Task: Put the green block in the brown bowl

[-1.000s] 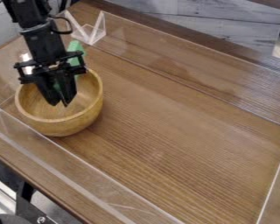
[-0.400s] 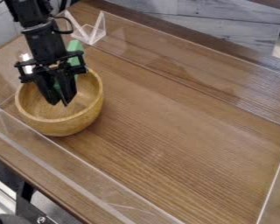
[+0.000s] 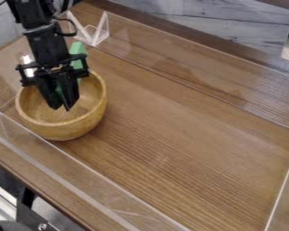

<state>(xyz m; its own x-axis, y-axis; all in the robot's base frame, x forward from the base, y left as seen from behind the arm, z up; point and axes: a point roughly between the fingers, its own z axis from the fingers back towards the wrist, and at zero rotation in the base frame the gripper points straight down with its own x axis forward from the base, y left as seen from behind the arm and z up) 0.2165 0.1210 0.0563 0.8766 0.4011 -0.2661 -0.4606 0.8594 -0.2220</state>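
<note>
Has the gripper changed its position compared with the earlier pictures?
No. The gripper sits at the same spot inside the brown bowl, with the same gap to the bowl's rim in every picture.

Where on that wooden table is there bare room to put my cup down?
Nearly the whole wooden table is bare: everything right of the brown bowl, out to the clear side walls. Only the far-left corner is crowded, where the gripper reaches into the bowl.

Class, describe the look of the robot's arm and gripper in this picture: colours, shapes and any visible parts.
The arm is black and blocky, coming down from the upper left. Its gripper is also black, with long narrow fingers tapering downward. A separate bright green object shows beside the wrist. A black cable curves off the upper arm; no markings are clear.
</note>
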